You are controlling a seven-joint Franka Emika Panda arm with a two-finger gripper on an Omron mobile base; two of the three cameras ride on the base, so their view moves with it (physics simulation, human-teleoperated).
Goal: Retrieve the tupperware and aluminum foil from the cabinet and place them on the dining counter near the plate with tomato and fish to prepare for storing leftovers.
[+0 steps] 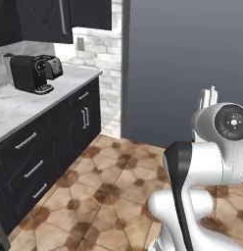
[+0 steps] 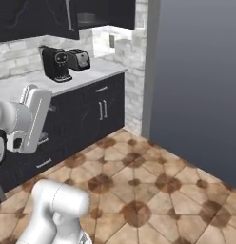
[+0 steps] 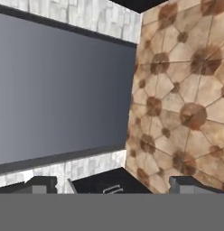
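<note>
Left base view first: far left, a marble worktop surface (image 1: 25,105) carries a black coffee machine (image 1: 33,72), with low black drawers (image 1: 35,162) under it. Above, the cabinet (image 1: 47,19) hangs with its door open, silver bar handle (image 1: 61,17) running down it. Moving right, a grey wall (image 1: 187,63), patterned tile floor (image 1: 109,186), and the white arm folded up at the lower right.

Over to the right base view: same cabinet (image 2: 44,16) up top left, and just right of its handle (image 2: 69,14) there's a clear open gap, with a shelf and an item inside. Coffee machine (image 2: 55,63) and a toaster (image 2: 78,59) sit side by side below it.

In the hand view, the hand (image 3: 114,186) is released, fingertips (image 3: 39,185) spread wide with nothing between them, looking at wall and floor.

So the tupperware and foil look to be inside the cabinet, not yet fetched. This reads as the approach stage. Next, I'd judge, the base must close in on the worktop and the arm reach up into the open cabinet.
</note>
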